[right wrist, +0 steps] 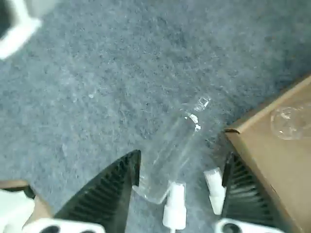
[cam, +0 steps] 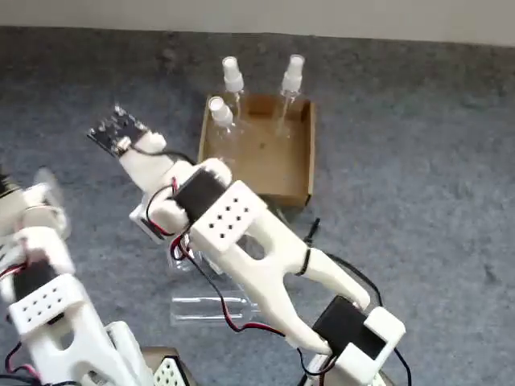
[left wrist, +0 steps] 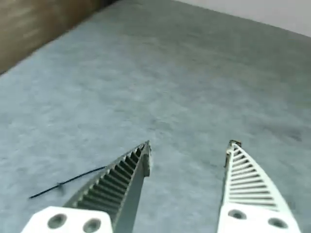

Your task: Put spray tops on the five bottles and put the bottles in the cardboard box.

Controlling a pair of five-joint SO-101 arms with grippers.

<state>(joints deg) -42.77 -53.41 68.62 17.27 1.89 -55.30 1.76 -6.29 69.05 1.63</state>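
Note:
My right gripper (right wrist: 182,158) hangs open over the grey carpet. A clear bottle without a top (right wrist: 170,155) lies between its fingers, and two white spray tops (right wrist: 175,211) (right wrist: 214,187) lie by the bottle's near end. The cardboard box (cam: 294,173) holds three upright bottles with spray tops (cam: 233,76) (cam: 294,72) (cam: 219,112). Its corner (right wrist: 272,160) lies beside my right gripper. Another clear bottle (cam: 211,309) lies on the carpet under the right arm (cam: 265,257). My left gripper (left wrist: 190,144) is open over bare carpet with nothing between its fingers.
A thin black tie (left wrist: 63,184) lies on the carpet near my left gripper. A brown wooden surface (left wrist: 34,29) borders the carpet beyond it. The left arm (cam: 40,297) stands at the lower left of the high view. Open carpet (cam: 418,201) stretches to the right of the box.

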